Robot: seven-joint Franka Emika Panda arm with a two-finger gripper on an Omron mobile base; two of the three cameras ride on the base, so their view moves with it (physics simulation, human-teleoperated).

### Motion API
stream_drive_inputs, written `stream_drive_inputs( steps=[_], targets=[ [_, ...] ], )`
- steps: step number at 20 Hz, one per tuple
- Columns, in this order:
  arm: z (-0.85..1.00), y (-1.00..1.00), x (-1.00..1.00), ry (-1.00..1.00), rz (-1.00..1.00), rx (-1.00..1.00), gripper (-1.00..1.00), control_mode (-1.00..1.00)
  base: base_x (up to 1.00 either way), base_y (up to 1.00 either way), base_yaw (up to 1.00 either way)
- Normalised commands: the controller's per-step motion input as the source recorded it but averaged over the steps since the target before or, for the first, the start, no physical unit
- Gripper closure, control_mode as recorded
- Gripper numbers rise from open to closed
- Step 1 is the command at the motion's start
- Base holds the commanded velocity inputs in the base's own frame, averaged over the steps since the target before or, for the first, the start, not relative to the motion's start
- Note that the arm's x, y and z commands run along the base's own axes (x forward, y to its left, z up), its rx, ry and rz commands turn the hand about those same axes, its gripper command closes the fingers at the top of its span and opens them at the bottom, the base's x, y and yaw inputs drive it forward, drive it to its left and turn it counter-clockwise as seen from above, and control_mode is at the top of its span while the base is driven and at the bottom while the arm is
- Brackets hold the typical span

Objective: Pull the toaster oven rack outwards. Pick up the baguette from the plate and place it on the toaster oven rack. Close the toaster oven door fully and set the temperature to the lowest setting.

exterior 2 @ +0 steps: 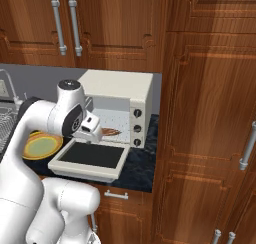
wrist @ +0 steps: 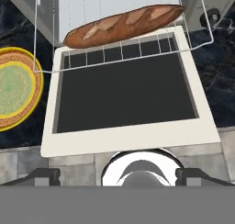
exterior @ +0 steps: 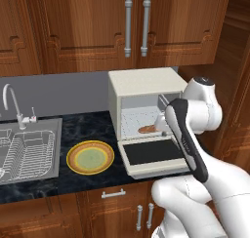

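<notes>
Baguette (wrist: 123, 24) lies across your rack (wrist: 137, 48), which sticks out of the oven (exterior: 141, 86) over the dropped door (wrist: 126, 94). You can see the loaf is slim and brown, with pale diagonal slashes along its top. Your plate (wrist: 18, 92) sits bare on the dark counter (exterior: 88, 127) just left of the door, yellow-orange rim around a pale green centre. Your gripper (wrist: 117, 175) hangs above the door's front edge, jaws spread wide, holding nothing.
</notes>
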Motion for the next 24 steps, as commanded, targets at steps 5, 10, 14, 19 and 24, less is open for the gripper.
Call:
stream_drive_inputs(
  steps=[5, 10, 14, 19, 24],
  targets=[
    [-0.27, 0.0, 0.02, -0.04, 0.0, -0.03, -1.0, -1.0, 0.0, 0.0, 0.0],
    [-0.29, 0.0, 0.18, -0.01, 0.0, -0.05, -1.0, -1.0, 0.0, 0.0, 0.0],
    [-0.34, 0.0, 0.23, -0.02, 0.0, -0.07, -1.0, -1.0, 0.0, 0.0, 0.0],
    [-0.23, 0.0, 0.29, -0.16, 0.0, -0.05, -1.0, -1.0, 0.0, 0.0, 0.0],
    [-0.22, 0.0, 0.26, -0.16, 0.0, -0.01, -1.0, -1.0, 0.0, 0.0, 0.0]
  ],
)
